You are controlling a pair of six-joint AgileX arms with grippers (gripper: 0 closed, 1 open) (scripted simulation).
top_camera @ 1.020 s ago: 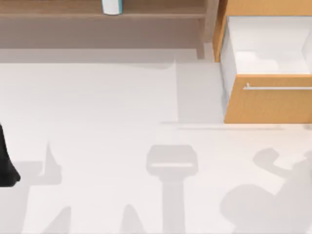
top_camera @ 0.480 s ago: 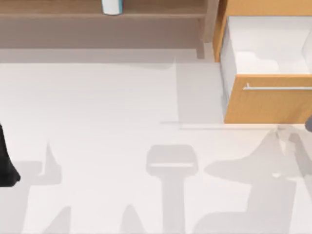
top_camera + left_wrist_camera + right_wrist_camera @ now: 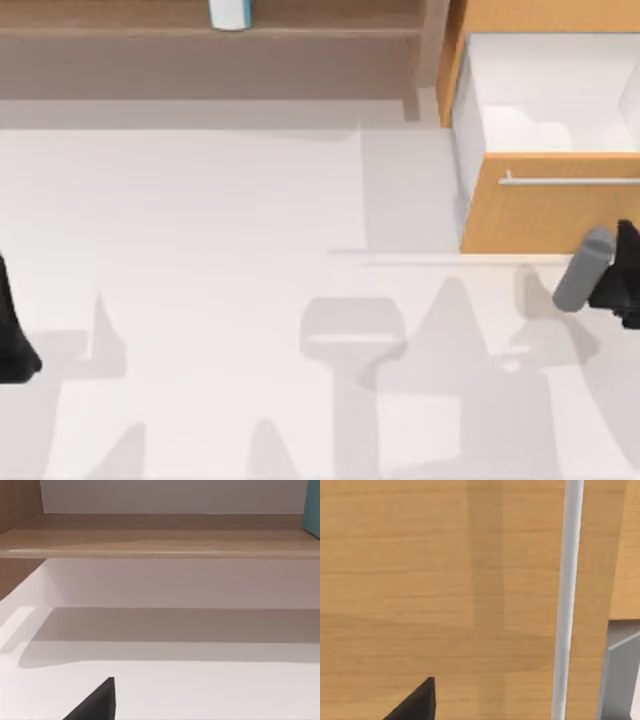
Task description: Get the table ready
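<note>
While my left arm sits parked at the left edge, I see the worktop as a broad, plain white surface crossed by grey shadows. My right gripper hangs over its right edge, just in front of the drawer with its silver handle; I cannot tell how its fingers stand. Farthest back runs the shelf.

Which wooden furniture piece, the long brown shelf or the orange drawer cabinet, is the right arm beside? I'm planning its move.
The orange-wood drawer cabinet with the silver bar handle; the long brown wooden shelf runs along the far edge.
</note>
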